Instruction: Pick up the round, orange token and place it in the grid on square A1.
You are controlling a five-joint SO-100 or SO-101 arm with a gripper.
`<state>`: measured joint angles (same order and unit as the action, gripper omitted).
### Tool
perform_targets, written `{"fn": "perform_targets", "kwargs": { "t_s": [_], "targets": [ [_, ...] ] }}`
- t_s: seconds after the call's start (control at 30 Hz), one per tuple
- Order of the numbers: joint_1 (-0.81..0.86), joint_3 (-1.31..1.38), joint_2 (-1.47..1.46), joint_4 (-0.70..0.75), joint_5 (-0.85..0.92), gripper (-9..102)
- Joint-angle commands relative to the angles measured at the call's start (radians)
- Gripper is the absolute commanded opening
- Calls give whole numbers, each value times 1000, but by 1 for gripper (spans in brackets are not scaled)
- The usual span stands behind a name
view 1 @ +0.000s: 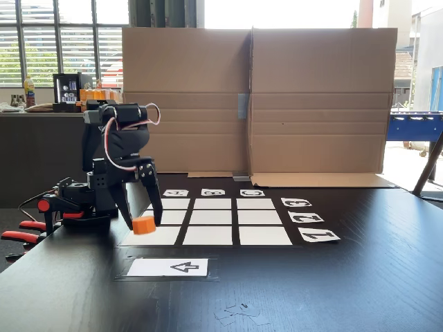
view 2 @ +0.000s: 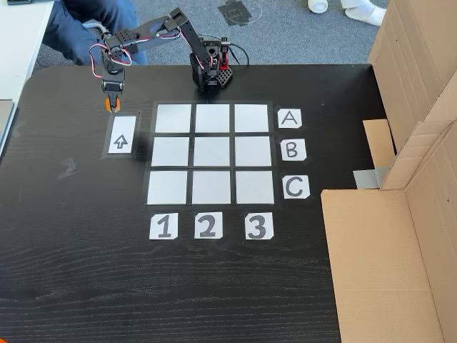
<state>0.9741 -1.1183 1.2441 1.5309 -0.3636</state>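
The orange token point(view 1: 144, 225) is clamped between the two black fingers of my gripper point(view 1: 143, 221), which is shut on it and holds it just above the table. In a fixed view from above, the token point(view 2: 109, 106) and gripper point(view 2: 110, 102) hang left of the grid point(view 2: 211, 154), just beyond the arrow card's end. Square A1 point(view 2: 173, 118) is the corner cell nearest the arm's base, in line with the A card point(view 2: 288, 118) and the 1 card point(view 2: 163, 226). From the side, A1 point(view 1: 163, 236) lies right beside and below the token.
A white arrow card point(view 1: 168, 267) point(view 2: 121, 136) lies beside the grid. A tall cardboard wall point(view 1: 256, 104) stands behind the grid. The arm's base point(view 2: 211, 68) is clamped at the table edge. A person's legs point(view 2: 86, 25) are behind the table.
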Motion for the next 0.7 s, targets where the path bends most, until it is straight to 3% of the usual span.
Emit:
{"fn": "perform_targets", "kwargs": {
  "t_s": [0.0, 0.67],
  "targets": [
    [6, -60, 179, 18, 2, 8],
    [-49, -801, 1052, 29, 84, 8]
  ]
}}
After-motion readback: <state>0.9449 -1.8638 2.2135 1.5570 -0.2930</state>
